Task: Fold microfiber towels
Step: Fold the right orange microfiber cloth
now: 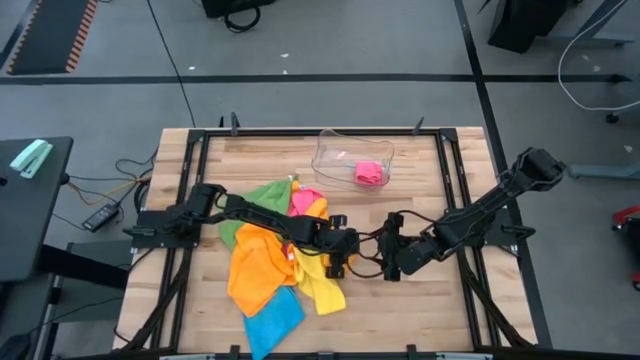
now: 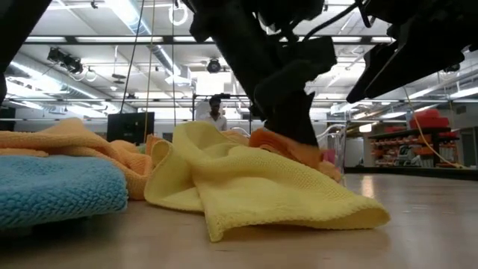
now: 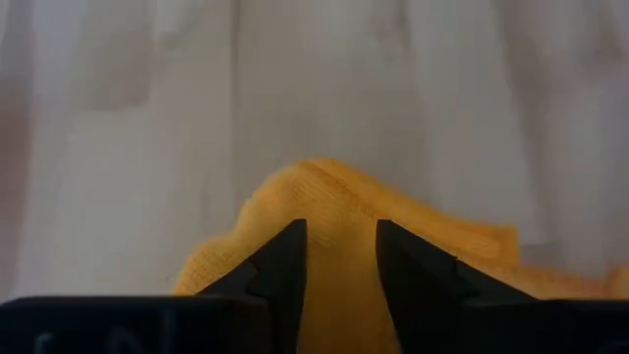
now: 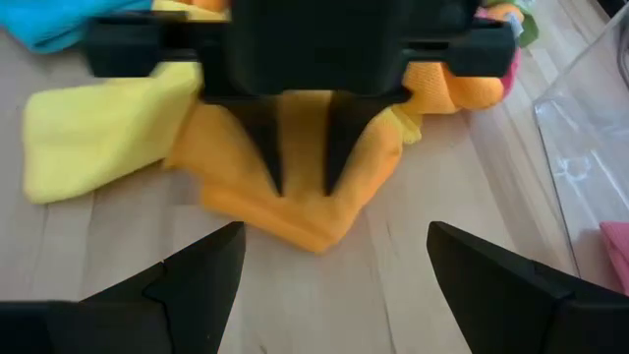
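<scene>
A heap of microfiber towels lies left of the table's middle: green [image 1: 258, 198], pink [image 1: 305, 200], a large orange one [image 1: 255, 268], yellow [image 1: 322, 288] and blue [image 1: 272, 320]. At the heap's right edge a smaller orange towel [image 4: 295, 211] lies on the wood, with my left gripper [image 4: 303, 187] down on it and closing on a hump of it. My right gripper [image 4: 334, 285] hovers just to the right of it, open, with only bare table between its fingers. My left gripper has a raised fold of the orange towel [image 3: 339, 211] between its two fingers [image 3: 285, 261], which stand a little apart with cloth filling the gap. The fingers slant down from the table's left. The towel's remaining part lies slack on the table [image 4: 324, 231].
A clear plastic tray [image 1: 330, 150] stands at the table's far middle with a pink cloth [image 1: 370, 173] in it. Bare wood [image 1: 420, 310] lies near and right of the heap. A person [image 2: 216, 112] stands far off in the room behind.
</scene>
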You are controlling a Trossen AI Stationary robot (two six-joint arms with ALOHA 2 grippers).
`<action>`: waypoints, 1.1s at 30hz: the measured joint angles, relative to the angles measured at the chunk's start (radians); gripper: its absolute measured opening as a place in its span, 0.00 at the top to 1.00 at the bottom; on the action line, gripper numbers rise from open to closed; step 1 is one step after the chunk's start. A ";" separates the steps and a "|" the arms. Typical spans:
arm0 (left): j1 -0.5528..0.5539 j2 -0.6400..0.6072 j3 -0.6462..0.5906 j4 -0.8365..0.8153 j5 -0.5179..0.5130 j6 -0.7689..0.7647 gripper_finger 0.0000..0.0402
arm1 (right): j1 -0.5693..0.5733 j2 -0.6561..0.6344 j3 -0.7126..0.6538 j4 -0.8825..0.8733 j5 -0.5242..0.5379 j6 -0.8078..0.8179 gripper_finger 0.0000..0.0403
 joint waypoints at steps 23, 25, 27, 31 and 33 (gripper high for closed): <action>0.018 -0.035 0.070 -0.409 -0.110 -0.064 0.74 | 0.000 0.050 0.000 0.150 0.013 -0.072 0.19; 0.018 -0.035 0.068 -0.419 -0.110 -0.061 0.74 | -0.005 0.090 0.000 0.232 0.036 -0.107 0.19; 0.017 -0.035 0.059 -0.418 -0.110 -0.062 0.74 | -0.013 0.137 0.000 0.313 0.045 -0.150 0.19; 0.003 -0.034 0.059 -0.414 -0.111 -0.076 0.74 | -0.051 0.253 0.000 0.508 0.046 -0.275 0.19; -0.007 -0.034 0.058 -0.417 -0.113 -0.078 0.74 | -0.078 0.303 0.000 0.591 0.030 -0.320 0.19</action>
